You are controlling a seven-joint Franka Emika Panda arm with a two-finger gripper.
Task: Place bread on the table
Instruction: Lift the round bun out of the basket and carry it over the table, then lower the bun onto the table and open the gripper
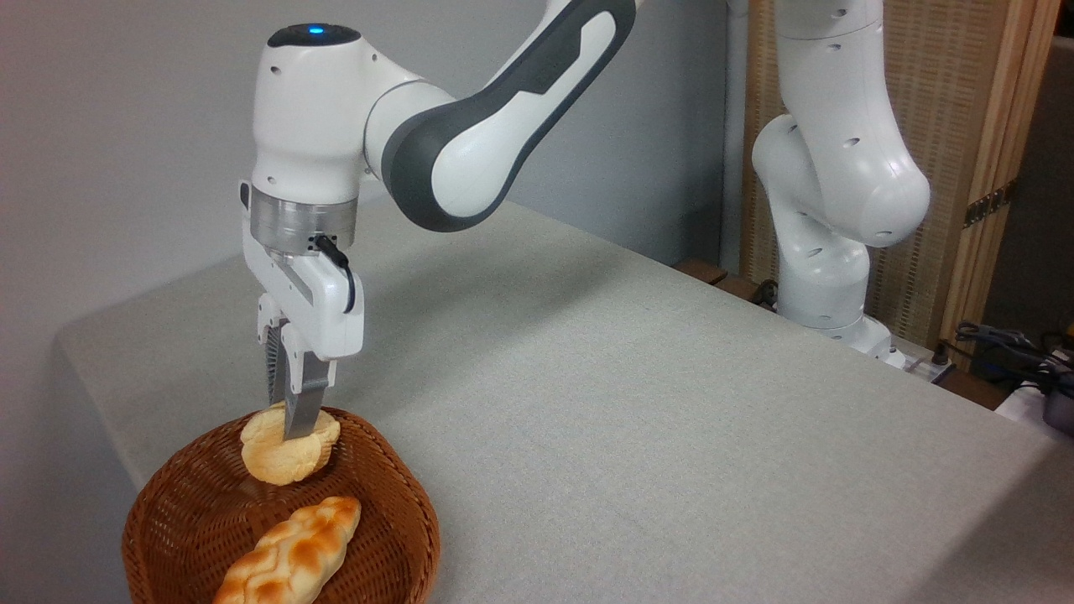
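Two loaves show at the wicker basket (394,537): the pale bread (273,457) sits pinched between the jaws of the gripper (289,424), which point down at a slight tilt, its underside near the basket's far rim, while a braided loaf (294,554) lies below and in front of the jaws, inside the basket. Grey table (629,403) spreads to the jaws' right

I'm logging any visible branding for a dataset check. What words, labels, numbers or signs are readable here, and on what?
None readable: no words or numbers show on the arm, gripper, basket, bread, braided loaf or table.
The arm carries only a small blue light, with no text.
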